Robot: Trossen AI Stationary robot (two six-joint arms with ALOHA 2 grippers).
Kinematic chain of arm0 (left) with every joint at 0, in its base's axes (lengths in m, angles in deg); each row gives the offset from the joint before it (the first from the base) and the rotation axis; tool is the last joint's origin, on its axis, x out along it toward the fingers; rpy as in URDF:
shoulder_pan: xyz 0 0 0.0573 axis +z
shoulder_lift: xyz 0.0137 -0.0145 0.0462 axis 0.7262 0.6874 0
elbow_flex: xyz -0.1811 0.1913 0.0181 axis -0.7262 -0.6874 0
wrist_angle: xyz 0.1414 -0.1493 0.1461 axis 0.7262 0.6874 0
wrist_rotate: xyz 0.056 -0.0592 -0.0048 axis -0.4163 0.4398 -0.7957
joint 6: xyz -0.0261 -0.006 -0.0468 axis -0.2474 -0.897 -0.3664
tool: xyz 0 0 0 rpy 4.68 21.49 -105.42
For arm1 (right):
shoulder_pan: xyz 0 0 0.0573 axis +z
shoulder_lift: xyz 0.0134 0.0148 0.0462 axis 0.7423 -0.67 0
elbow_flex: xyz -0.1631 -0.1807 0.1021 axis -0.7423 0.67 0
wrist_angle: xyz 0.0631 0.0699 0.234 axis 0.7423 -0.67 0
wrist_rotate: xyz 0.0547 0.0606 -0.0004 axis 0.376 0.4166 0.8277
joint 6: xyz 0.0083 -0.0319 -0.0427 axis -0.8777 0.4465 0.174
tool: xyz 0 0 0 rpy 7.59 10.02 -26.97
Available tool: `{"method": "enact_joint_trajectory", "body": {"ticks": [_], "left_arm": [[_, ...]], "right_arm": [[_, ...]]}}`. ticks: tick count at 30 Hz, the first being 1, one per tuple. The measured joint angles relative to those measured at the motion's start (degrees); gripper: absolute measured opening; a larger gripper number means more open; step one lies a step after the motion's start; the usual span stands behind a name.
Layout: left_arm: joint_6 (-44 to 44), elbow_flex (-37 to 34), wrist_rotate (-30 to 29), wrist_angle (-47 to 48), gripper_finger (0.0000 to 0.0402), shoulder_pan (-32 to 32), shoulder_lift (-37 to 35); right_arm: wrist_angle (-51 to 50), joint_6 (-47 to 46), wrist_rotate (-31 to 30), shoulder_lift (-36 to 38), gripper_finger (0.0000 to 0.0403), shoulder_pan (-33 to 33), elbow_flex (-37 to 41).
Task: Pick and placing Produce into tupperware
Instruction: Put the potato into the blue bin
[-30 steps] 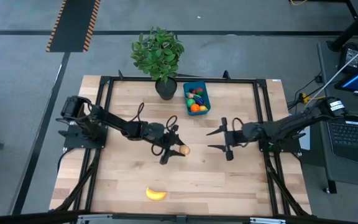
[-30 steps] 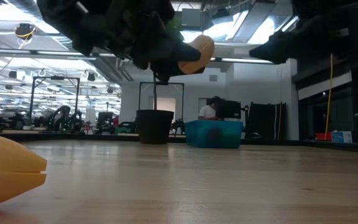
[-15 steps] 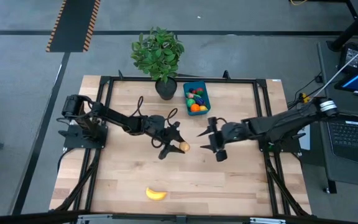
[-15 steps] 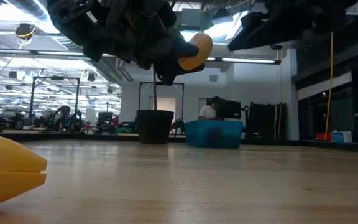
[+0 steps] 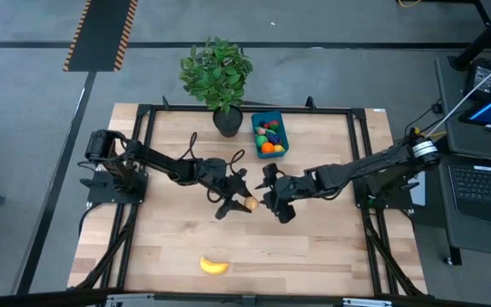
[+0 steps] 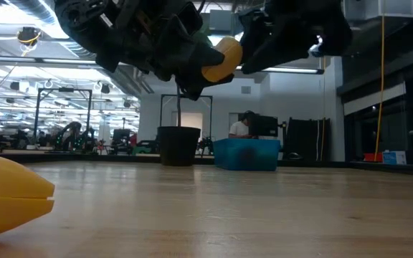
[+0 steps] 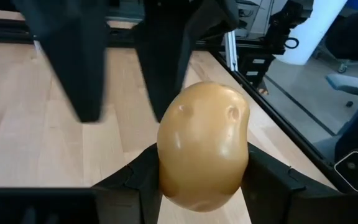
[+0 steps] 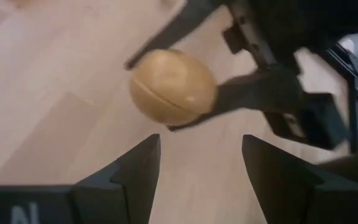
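**Potato held above the desk, right arm close by**

Fingers (image 7: 263, 180) of my left gripper (image 5: 247, 203) are closed around the tan potato (image 7: 204, 146), one on each side of it, and they hold it in the air above the middle of the desk (image 5: 331, 256). Just beside the potato I see my right gripper (image 5: 271, 192); its fingers (image 8: 129, 174) stand apart with nothing between them, and they point toward the potato without touching it.

Further out, the blue tupperware (image 5: 269, 134) sits at the far edge of the desk, with several colourful produce pieces already inside. Next to it stands the potted plant (image 5: 217, 75). A yellow banana (image 5: 213, 266) lies alone near the front edge of the desk, well apart from both arms.
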Motion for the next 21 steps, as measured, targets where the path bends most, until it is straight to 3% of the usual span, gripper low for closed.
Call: {"method": "enact_joint_trajectory", "body": {"ticks": [10,21], "left_arm": [[0.0,0.0,0.2,1.5,0.0167,0.9,0.0],[-3.2,0.0,5.9,1.4,0.0167,2.9,0.0]], "right_arm": [[-4.0,0.2,-1.9,0.2,0.0227,2.0,-3.8],[-3.8,3.0,-1.8,0.1,0.0227,4.6,-3.9]]}}
